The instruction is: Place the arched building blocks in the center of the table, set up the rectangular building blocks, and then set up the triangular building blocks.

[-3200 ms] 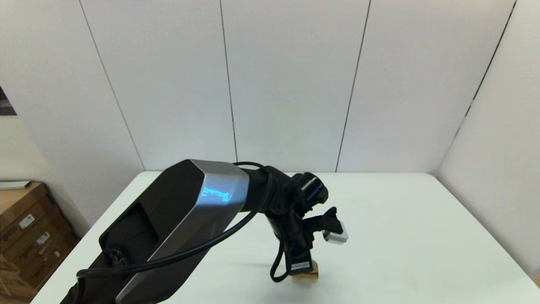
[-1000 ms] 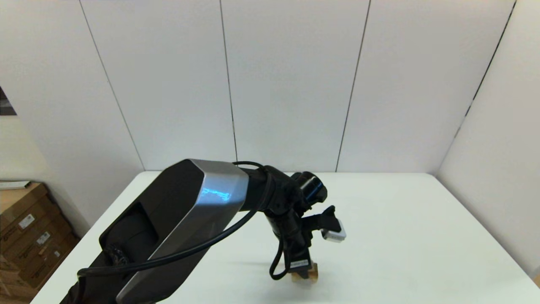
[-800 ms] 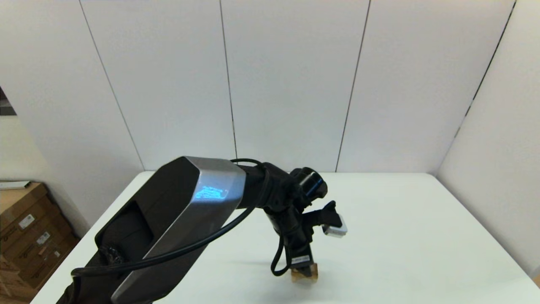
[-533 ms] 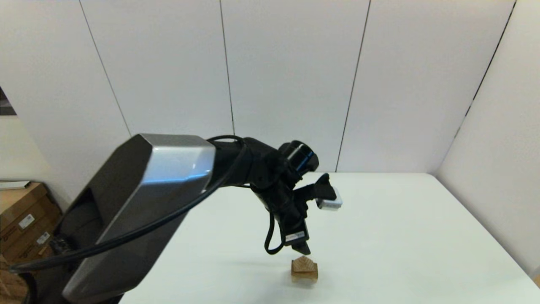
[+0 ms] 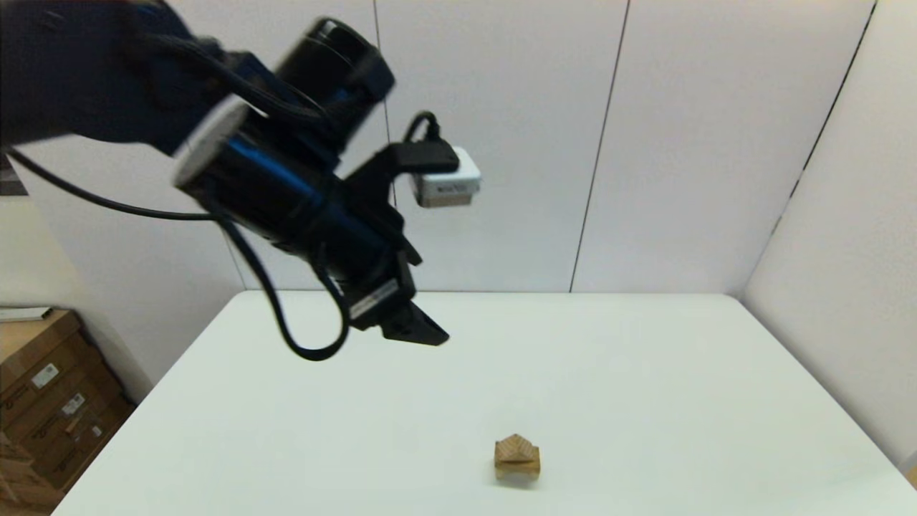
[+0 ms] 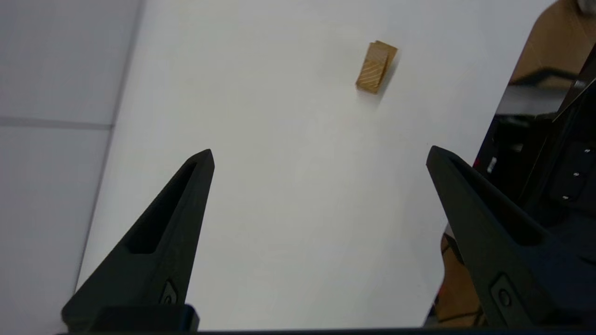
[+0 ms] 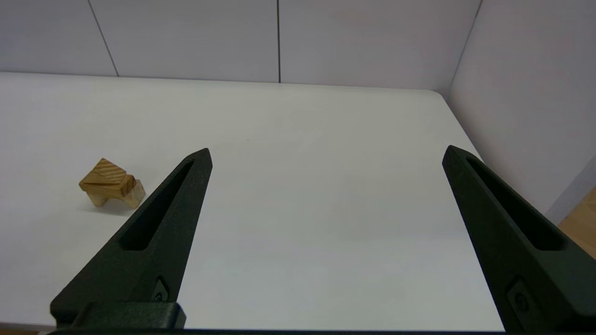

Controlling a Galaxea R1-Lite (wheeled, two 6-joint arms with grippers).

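Near the front of the white table [image 5: 645, 373] stands a small tan stack. The triangular block [image 5: 516, 446] peaks on top and the arched block [image 5: 516, 470] stands on its two legs below. In the right wrist view the rectangular block [image 7: 103, 186] lies as a thin layer between the triangular block [image 7: 105, 170] and the arched block [image 7: 99, 200]. My left gripper [image 5: 419, 331] hangs open and empty, high above the table, up and left of the stack. The left wrist view shows that gripper [image 6: 320, 151] far from the triangular block [image 6: 375, 67]. My right gripper [image 7: 327, 150] is open, well above the table, right of the stack.
Cardboard boxes [image 5: 43, 401] stand on the floor beyond the table's left edge. White wall panels close the back and right sides. The table's rounded far right corner [image 7: 435, 95] lies close to the right wall.
My left gripper was down on top of the stack. It has let go, risen high and swung back to the left. The stack stands where it was.
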